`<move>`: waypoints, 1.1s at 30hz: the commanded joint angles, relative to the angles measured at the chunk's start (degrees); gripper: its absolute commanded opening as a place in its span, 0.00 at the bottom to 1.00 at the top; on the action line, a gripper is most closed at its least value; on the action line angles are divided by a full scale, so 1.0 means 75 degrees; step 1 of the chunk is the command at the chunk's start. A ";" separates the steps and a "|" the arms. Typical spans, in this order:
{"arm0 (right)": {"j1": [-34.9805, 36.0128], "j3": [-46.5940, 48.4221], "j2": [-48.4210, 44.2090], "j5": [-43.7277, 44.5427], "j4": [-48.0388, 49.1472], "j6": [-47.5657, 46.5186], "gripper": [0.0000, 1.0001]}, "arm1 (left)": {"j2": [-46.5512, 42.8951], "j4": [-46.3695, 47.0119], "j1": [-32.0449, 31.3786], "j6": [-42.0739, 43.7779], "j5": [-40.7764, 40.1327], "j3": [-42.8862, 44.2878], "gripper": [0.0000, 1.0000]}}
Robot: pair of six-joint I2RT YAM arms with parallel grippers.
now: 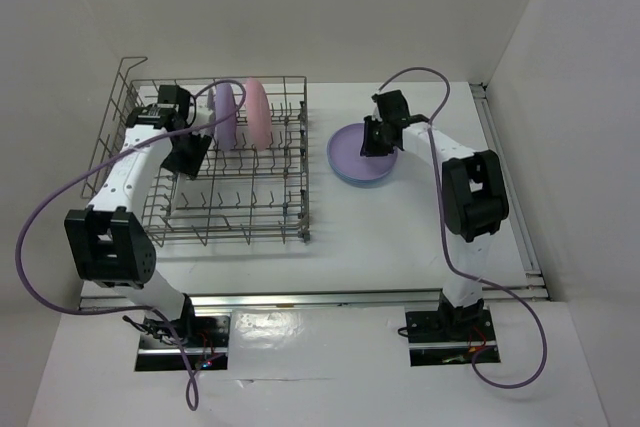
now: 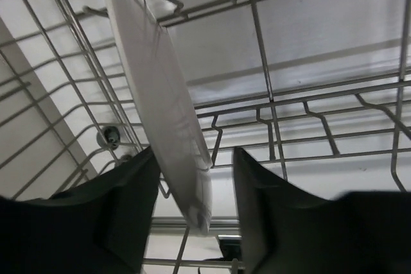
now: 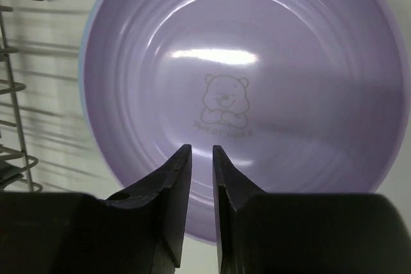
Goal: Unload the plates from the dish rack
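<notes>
While the left gripper [image 2: 194, 152] sits parted astride the rim of a white plate [image 2: 148, 75] in the rack [image 1: 250, 207], nothing is clamped. A clear gap shows at the 3 o'clock finger. The 9 o'clock finger is touching or nearly so, can't tell which.

In the top view three plates, white, lavender and pink, stand on edge between tines at the rack's 12 o'clock end. The pink plate [image 1: 257, 112] is just beside the lavender one, on its 3 o'clock side. The discs run 12 to 6 and their faces look toward 3 and 9, leaning a little. From the left wrist the white plate's edge runs from 11 down to 5.

The right gripper [image 3: 201, 149] hovers over the table plate [image 3: 244, 62], which is lavender with a bear print [image 3: 223, 104]. Its fingers are almost together with a thin slit between them, and they hold nothing. The plate lies flat, face up, on the table [image 1: 400, 237] at about 1 o'clock of the top view, right of the rack. Being round, it has no long axis. A blue sliver at its 9 o'clock edge may be another plate underneath, can't tell.

Handling, my guess:
- **Material:** likely plastic or melamine, so light and stiff, and not very fragile.
- **Surface:** the glossy sheen suggests it is slick and could swing or slip in a thin pinch.
- **Grip:** pinch across the thickness at the upper rim, fingers on the two faces, seated well past the lip.
- **Removal:** lift along the plate's own plane to clear the tines and keep off the lavender plate.
</notes>
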 commanded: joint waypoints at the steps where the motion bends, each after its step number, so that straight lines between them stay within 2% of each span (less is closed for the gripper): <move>1: -0.0013 0.0053 -0.0636 -0.0179 0.0363 0.0083 0.27 | 0.0086 0.0125 0.0240 -0.0295 -0.0152 -0.0113 0.58; 2: -0.0013 0.0052 -0.0822 -0.0179 0.0363 0.0083 0.27 | 0.0086 0.0195 0.0241 -0.0295 0.0011 -0.0195 0.52; 3: -0.0013 -0.0017 -0.0893 -0.0179 0.0363 0.0083 0.27 | 0.0086 0.0195 0.0241 -0.0295 0.0245 -0.0195 0.40; 5: -0.0013 -0.0018 -0.0998 -0.0249 0.0363 0.0083 0.27 | 0.0086 0.0195 0.0241 -0.0295 0.0329 -0.0196 0.23; 6: -0.0013 -0.0018 -0.1104 -0.0249 0.0363 0.0083 0.28 | 0.0156 0.0091 0.0311 -0.0469 0.0329 -0.0126 0.02; 7: -0.0013 -0.0018 -0.1105 -0.0249 0.0294 0.0083 0.28 | 0.0157 -0.0014 0.0311 -0.0541 0.0329 -0.0032 0.00; 21: 0.0127 0.0696 -0.1585 -0.0554 -0.0081 0.0153 0.29 | -0.0195 -0.1210 0.0557 -0.0811 0.1337 0.3059 0.00; 23: 0.0127 0.0872 -0.1585 -0.0624 -0.0151 0.0235 0.32 | -0.0195 -0.1351 0.0557 -0.0601 0.1711 0.3493 0.00; 24: 0.0127 0.1035 -0.1678 -0.0694 -0.0152 0.0235 0.36 | -0.0195 -0.1351 0.0430 -0.0333 0.1840 0.3589 0.00; 25: 0.0127 0.1129 -0.1679 -0.0695 -0.0245 0.0351 0.50 | -0.0195 -0.1351 0.0289 -0.0122 0.1934 0.3590 0.00; 27: -0.0035 0.1224 -0.1785 -0.1197 -0.0142 0.0480 0.61 | -0.0568 -0.1096 -0.0236 0.0335 0.1621 0.3288 0.00; 29: -0.0247 0.1330 -0.2042 -0.1978 0.0081 0.0843 0.75 | -0.1175 -0.0082 -0.1302 0.1143 0.0486 0.2702 0.00; 30: -0.0526 0.1330 -0.2182 -0.2332 0.0430 0.1158 0.78 | -0.1400 0.0355 -0.2025 0.1796 0.0041 0.2003 0.00; 31: -0.0819 0.1330 -0.2183 -0.2962 0.0828 0.1324 0.80 | -0.1750 0.1311 -0.2380 0.2162 -0.0938 0.1636 0.00; 33: -0.1031 0.1330 -0.2277 -0.3470 0.1180 0.1570 0.83 | -0.2032 0.2381 -0.3292 0.3016 -0.1893 0.0457 0.00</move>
